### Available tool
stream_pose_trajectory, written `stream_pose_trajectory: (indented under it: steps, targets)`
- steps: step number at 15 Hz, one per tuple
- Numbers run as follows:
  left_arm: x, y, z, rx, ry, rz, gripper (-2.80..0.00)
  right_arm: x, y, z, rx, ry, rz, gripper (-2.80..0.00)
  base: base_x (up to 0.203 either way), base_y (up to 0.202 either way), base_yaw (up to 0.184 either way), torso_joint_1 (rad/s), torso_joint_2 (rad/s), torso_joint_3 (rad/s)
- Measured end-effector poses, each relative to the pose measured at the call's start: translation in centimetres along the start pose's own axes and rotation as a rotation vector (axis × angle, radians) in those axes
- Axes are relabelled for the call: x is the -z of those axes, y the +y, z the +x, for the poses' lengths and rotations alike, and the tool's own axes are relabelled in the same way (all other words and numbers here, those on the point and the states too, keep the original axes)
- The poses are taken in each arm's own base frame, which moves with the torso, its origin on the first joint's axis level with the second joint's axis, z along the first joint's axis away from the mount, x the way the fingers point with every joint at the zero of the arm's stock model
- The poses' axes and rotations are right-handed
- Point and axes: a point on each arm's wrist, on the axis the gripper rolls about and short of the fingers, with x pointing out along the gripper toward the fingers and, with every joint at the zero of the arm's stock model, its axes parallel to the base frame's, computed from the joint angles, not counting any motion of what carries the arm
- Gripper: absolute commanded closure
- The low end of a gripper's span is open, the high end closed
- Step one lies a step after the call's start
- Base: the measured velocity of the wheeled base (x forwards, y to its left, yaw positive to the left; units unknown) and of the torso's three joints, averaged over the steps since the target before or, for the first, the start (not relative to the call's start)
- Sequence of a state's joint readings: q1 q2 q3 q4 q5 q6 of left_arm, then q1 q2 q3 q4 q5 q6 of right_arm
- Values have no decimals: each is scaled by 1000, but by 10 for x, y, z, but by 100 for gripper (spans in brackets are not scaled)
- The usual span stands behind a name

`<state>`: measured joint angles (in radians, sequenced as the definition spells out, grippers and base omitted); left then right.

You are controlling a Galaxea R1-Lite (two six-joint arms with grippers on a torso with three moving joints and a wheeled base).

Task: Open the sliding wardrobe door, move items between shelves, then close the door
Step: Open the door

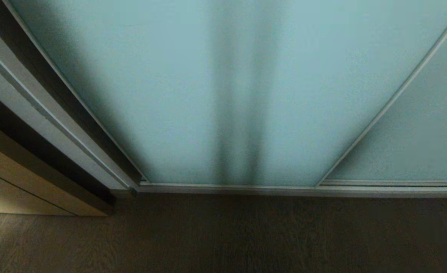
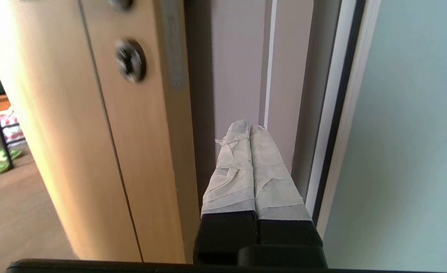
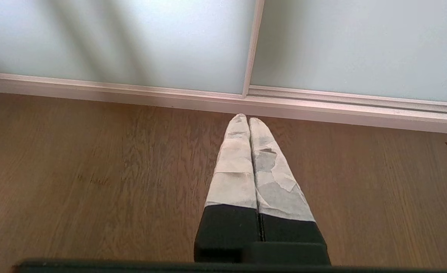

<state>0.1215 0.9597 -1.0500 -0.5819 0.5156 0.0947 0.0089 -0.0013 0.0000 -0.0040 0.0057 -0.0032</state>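
- risk: left gripper, taped fingertips pressed together and empty, points at the pale grey wardrobe side post rather than the door edge; pushing on from here, i'd judge it jams on the fixed post or slips off the slim frame.
- risk: clenched fingers have little to hook with on the slim silver frame, so the panel may not slide.
- door: tall frosted pale blue-green glass sliding wardrobe door looks fully closed, just beside the left gripper; beige wooden cabinet front on the other side.
- right gripper clenched, empty, hangs over brown wood-grain floor, near the door's bottom rail.
- garments and shelves hidden.
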Motion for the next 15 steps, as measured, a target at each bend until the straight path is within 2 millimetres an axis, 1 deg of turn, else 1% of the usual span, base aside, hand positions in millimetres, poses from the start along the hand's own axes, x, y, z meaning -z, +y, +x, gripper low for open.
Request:
stream_pose_trajectory:
  steps: [5, 8, 11, 15]
  targets:
    - [35, -16, 33, -65, 89, 47, 0, 0, 0, 0, 0, 0, 0, 0, 0, 0, 0, 0, 0, 0]
    - [50, -25, 56, -95, 111, 57, 0, 0, 0, 0, 0, 0, 0, 0, 0, 0, 0, 0, 0, 0]
    - [57, -33, 73, -78, 113, 39, 0, 0, 0, 0, 0, 0, 0, 0, 0, 0, 0, 0, 0, 0]
    - [57, -42, 85, 53, 101, 22, 0, 0, 0, 0, 0, -1, 0, 0, 0, 0, 0, 0, 0, 0]
